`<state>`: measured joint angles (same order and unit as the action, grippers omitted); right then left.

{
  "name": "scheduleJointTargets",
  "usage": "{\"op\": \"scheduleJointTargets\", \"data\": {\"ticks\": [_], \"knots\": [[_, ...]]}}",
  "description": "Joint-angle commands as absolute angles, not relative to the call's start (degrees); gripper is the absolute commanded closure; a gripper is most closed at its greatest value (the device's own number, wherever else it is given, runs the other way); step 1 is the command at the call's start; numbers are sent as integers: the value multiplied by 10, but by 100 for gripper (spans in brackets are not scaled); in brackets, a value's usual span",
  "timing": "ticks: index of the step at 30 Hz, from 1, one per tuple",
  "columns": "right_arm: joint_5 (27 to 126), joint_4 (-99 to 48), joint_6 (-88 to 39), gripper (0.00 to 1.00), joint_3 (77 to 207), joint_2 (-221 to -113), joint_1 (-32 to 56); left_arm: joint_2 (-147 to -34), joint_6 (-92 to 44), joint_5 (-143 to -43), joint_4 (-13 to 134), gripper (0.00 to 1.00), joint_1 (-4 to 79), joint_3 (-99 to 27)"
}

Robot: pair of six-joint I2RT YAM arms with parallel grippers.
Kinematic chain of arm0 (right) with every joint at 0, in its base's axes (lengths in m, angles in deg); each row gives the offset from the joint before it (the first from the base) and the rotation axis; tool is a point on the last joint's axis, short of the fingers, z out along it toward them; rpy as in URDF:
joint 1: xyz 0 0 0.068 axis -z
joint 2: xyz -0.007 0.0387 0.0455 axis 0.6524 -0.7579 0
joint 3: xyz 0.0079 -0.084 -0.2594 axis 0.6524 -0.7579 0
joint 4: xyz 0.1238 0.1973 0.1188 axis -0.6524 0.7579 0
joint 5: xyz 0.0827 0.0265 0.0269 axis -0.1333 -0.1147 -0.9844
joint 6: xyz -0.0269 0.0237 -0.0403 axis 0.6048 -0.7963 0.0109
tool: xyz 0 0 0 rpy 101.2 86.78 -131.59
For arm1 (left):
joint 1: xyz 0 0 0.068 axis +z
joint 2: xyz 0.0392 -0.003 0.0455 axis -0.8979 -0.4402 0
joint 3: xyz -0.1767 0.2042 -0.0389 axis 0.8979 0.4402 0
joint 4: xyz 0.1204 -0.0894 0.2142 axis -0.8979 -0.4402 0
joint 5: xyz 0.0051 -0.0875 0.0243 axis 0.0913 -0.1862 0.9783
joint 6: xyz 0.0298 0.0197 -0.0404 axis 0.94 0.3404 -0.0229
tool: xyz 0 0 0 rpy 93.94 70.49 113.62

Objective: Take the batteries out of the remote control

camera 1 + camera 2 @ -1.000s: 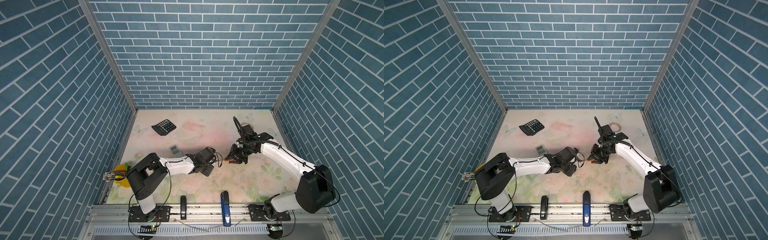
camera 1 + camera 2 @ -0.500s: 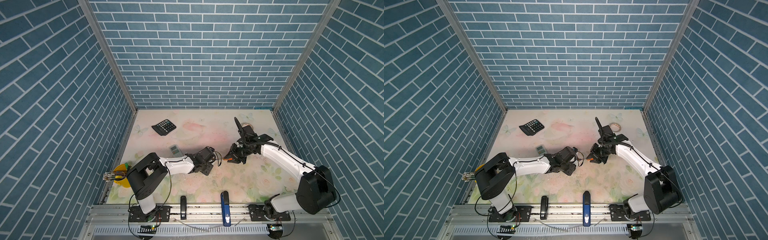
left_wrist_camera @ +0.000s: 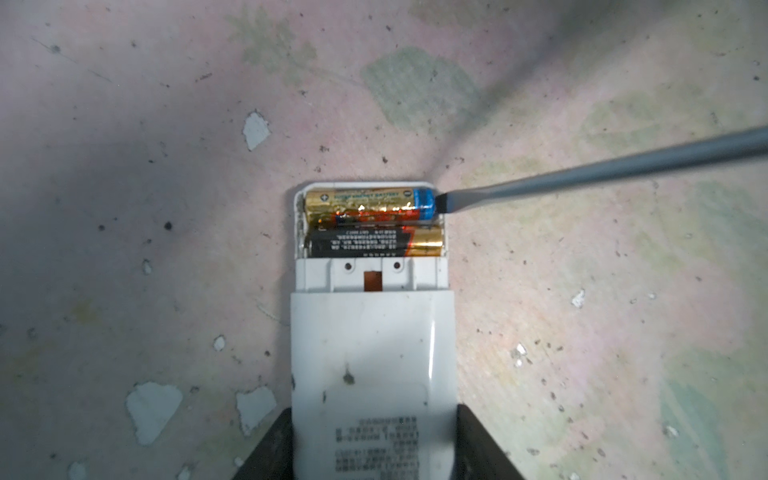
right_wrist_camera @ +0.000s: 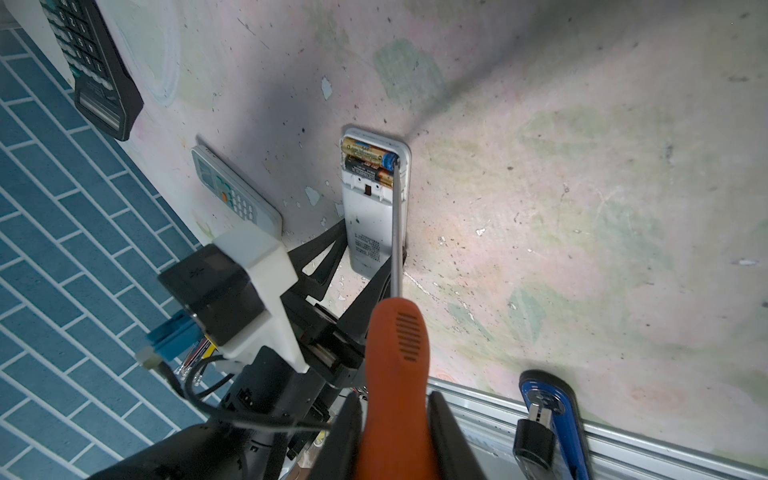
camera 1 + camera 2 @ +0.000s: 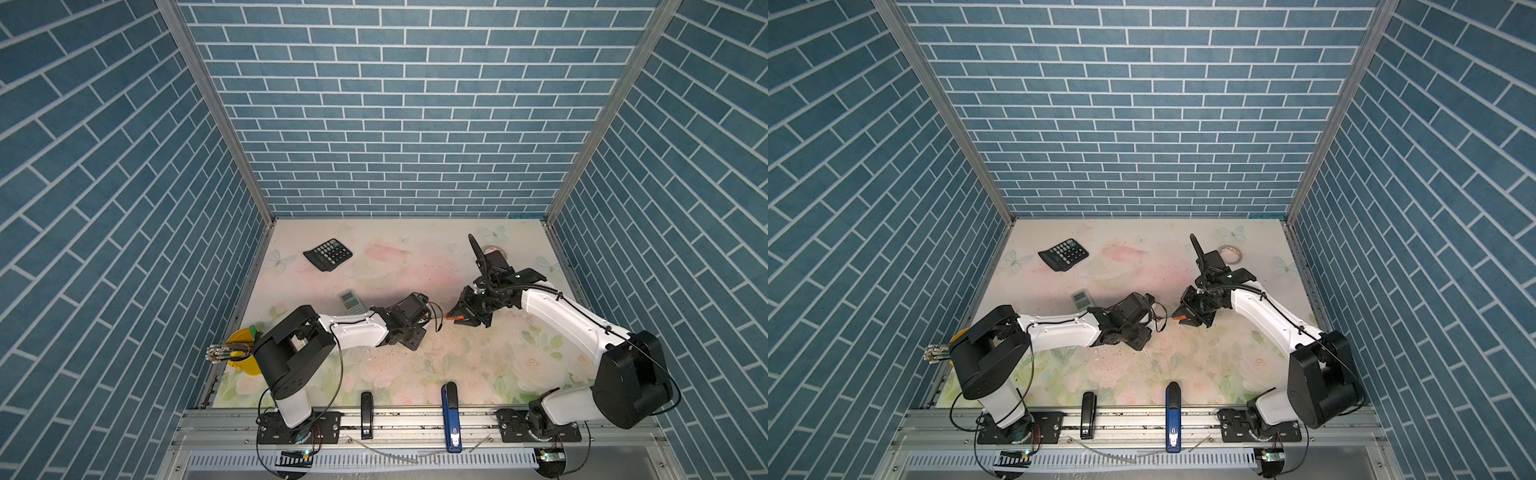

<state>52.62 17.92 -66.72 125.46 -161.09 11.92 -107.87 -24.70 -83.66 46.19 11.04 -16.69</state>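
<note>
The white remote control [image 3: 372,357] lies back up on the floral table, and my left gripper [image 3: 373,412] is shut on its sides. Its battery bay is uncovered and holds two batteries side by side: a gold one with a blue end [image 3: 365,201] and a black and gold one [image 3: 374,245]. My right gripper [image 4: 395,399] is shut on the orange handle of a screwdriver [image 4: 397,365]. The screwdriver's tip [image 3: 442,203] touches the blue end of the gold battery. In both top views the remote control is hidden under the left wrist, with the right gripper [image 5: 455,312] just to its right.
A second grey-white remote [image 5: 350,302] lies close behind the left arm, and a black calculator [image 5: 327,254] sits farther back. A yellow cup of brushes [image 5: 241,361] stands at the left edge, a tape roll [image 5: 1231,253] at the back right. Black [image 5: 365,413] and blue [image 5: 451,409] staplers lie at the front edge.
My right gripper has crept a little to the left with the screwdriver, toward the left gripper. The left gripper stays where it was on the remote control.
</note>
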Motion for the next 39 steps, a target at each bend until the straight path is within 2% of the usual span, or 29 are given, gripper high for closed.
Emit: {"op": "scheduleJointTargets", "data": {"ticks": [1,39], "knots": [[450,68,-643,100,1271,-1603,103,-1114,-230,-909,454,50,99,-147],[436,77,-628,100,1323,-1610,94,-1121,-229,-914,454,53,94,-150]]}}
